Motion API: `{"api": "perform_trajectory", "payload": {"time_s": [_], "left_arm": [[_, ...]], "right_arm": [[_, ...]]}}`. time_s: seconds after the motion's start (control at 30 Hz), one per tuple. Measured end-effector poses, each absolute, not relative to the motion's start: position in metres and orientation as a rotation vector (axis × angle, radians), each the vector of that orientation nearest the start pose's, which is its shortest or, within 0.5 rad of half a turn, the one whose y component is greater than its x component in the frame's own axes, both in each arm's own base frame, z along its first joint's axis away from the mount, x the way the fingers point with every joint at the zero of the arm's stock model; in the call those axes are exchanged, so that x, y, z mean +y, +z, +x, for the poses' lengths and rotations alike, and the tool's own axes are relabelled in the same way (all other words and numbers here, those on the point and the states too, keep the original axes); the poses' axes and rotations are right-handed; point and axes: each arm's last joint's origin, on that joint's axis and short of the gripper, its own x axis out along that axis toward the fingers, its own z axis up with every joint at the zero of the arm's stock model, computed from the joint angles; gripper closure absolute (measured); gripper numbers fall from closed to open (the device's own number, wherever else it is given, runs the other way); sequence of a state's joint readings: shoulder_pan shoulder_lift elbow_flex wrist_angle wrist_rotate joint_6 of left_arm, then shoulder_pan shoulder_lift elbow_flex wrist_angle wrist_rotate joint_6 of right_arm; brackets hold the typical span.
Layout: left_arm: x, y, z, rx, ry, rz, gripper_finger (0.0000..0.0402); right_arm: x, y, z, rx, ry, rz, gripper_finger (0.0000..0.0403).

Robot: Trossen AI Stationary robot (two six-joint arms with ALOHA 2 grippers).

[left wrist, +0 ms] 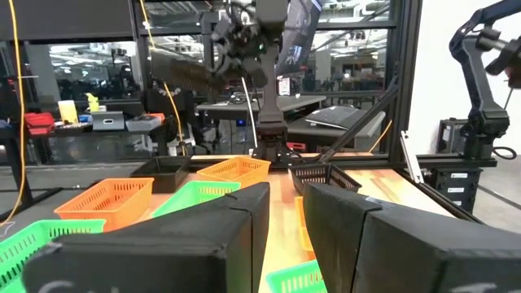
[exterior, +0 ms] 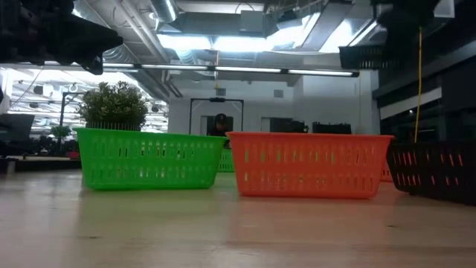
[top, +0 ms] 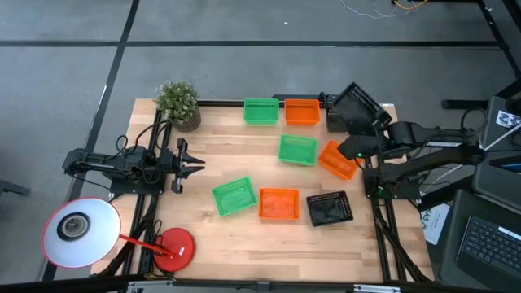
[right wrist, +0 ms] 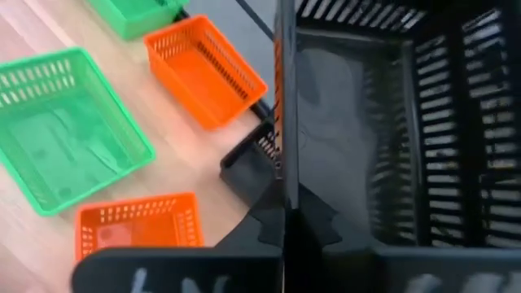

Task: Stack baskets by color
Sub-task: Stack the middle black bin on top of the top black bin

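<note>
Three green baskets (top: 260,111) (top: 298,150) (top: 234,196) and three orange baskets (top: 301,111) (top: 337,159) (top: 278,203) rest on their bottoms on the wooden table. One black basket (top: 330,208) sits near the front right. Another black basket (right wrist: 252,167) stands beside the far orange one. My right gripper (top: 376,122) is shut on a third black basket (top: 356,102), raised over the far right corner. My left gripper (top: 191,163) waits open at the table's left side. My right gripper pinches one side wall (right wrist: 285,146) of the black basket at its rim, one finger inside the basket and one outside. The fingers slant down from the table's right side. The basket hangs tilted, lifted clear of the table and of the basket below.
A potted plant (top: 177,104) stands at the far left corner. A white lamp head (top: 80,230) and a red round thing (top: 173,248) sit at the near left. A laptop (top: 488,244) lies off the right edge. Bare wood runs along the near edge.
</note>
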State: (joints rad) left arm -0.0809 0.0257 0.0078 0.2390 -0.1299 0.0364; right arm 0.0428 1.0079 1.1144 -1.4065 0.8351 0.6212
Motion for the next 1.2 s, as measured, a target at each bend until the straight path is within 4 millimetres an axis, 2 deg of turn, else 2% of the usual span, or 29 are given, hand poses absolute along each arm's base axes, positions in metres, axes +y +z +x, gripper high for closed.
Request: {"api": "perform_trajectory", "payload": {"time_s": [0.13,0.27,0.43,0.7,1.2], "left_arm": [[-0.004,0.187,0.096,-0.219,0.056,0.013,0.0329],[-0.003,0.187,0.096,-0.218,0.094,0.009,0.0329],[-0.001,0.187,0.096,-0.217,0.142,0.004,0.0329],[-0.001,0.187,0.096,-0.217,0.147,0.004,0.0329],[-0.001,0.187,0.096,-0.217,0.147,0.004,0.0329]], "right_arm": [[-0.019,0.307,0.141,0.935,-0.978,-0.066,0.0403],[-0.027,0.291,0.144,1.024,-0.948,-0.129,0.0403],[-0.041,0.278,0.143,1.19,-0.897,-0.202,0.0403],[-0.065,0.269,0.146,1.401,-0.8,-0.294,0.0403],[-0.104,0.226,0.172,1.765,-0.653,-0.338,0.0403]]}}
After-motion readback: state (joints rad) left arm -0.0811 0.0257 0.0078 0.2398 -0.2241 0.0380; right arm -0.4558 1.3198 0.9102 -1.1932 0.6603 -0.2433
